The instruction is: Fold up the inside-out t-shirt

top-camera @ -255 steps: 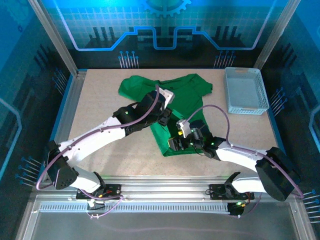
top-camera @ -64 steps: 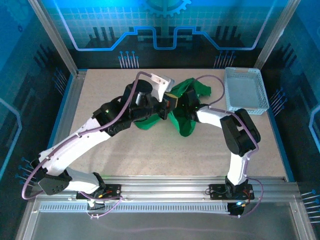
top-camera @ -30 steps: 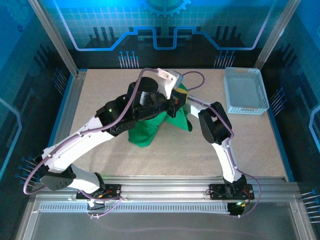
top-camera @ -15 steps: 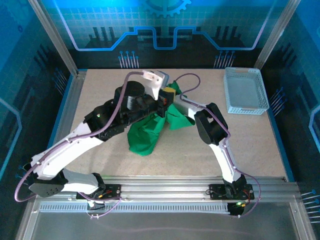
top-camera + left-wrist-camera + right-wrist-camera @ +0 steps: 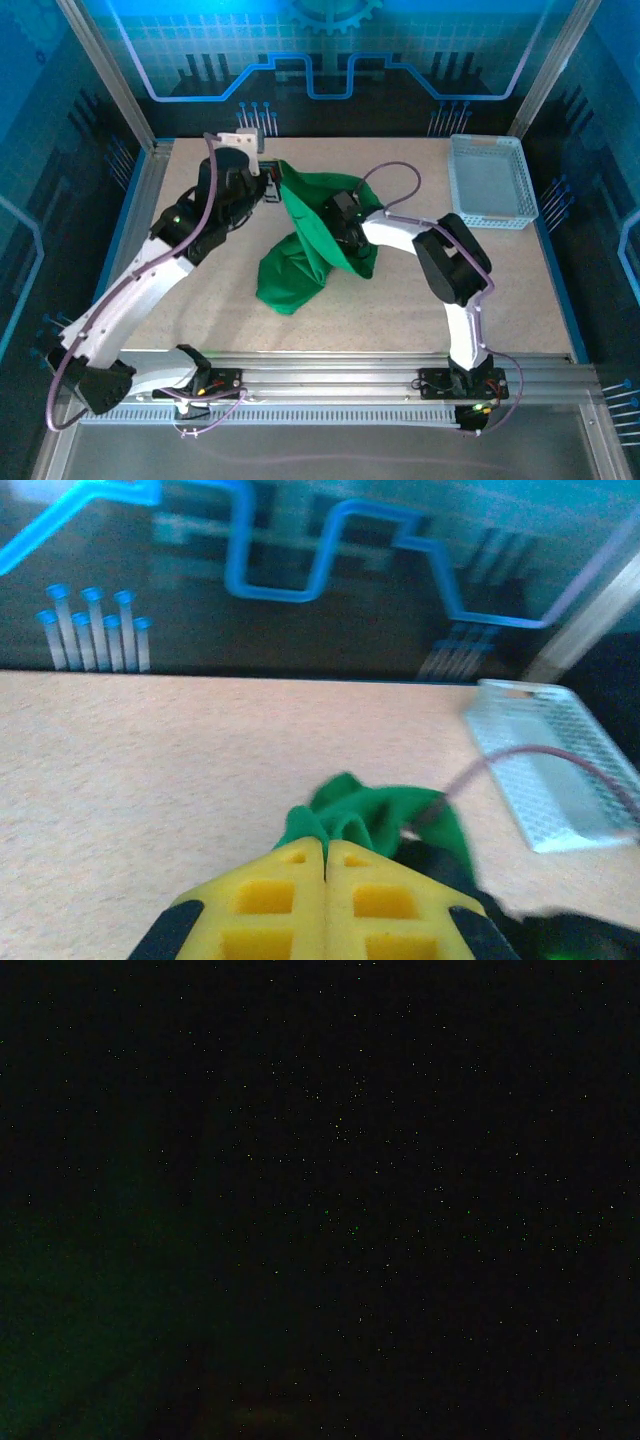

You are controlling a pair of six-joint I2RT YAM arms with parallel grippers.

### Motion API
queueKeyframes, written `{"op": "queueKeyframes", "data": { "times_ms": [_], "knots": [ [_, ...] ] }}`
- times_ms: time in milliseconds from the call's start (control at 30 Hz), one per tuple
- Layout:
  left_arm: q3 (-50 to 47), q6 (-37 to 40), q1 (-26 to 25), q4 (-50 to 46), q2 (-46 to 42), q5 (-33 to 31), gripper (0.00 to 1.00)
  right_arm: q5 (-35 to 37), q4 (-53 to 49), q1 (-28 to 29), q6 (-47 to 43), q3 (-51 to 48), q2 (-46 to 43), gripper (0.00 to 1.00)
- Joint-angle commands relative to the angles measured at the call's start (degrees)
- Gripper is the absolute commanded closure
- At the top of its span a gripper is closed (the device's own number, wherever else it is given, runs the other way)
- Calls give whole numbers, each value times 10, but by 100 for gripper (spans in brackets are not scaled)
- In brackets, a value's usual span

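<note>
Top external: left gripper point(image 5: 272, 190) has swung left, clamped on the bright green cloth t-shirt point(image 5: 312, 245), stretching it out mid-table. Right gripper point(image 5: 345, 215) just closed, buried in the fabric; catch unconfirmed. Probably still un-inverting, folding not started.

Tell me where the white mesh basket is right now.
In the top view, the white mesh basket sits at the far right corner of the table, to the right of the green t-shirt and clear of it.
</note>
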Motion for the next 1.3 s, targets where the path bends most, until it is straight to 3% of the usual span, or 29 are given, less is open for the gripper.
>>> {"op": "queueKeyframes", "data": {
  "times_ms": [0, 200, 367, 533, 667, 867, 1000, 1267],
  "knots": [
    [-7, -43, 53, -23, 55, 14, 100, -39, 93, 12, -54, -39, -75, 100],
    [24, -58, 106, -68, 201, 59, 100, -102, 206, 21, -97, -146, -188, 100],
    [48, -62, 116, -85, 295, 104, 99, -199, 260, 9, -121, -178, -235, 100],
    [68, -60, 115, -110, 346, 132, 86, -265, 337, 3, -132, -218, -267, 100],
    [35, -52, 108, -86, 322, 145, 72, -295, 352, -4, -140, -217, -279, 100],
    [-146, -1, 52, 123, 137, 168, 41, -303, 353, -9, -150, -219, -270, 100],
    [-173, 35, 25, 173, 106, 196, 20, -303, 349, -9, -159, -216, -261, 100],
    [-90, 39, 18, 124, 192, 170, 21, -300, 328, 12, -186, -214, -255, 100]
  ]
}}
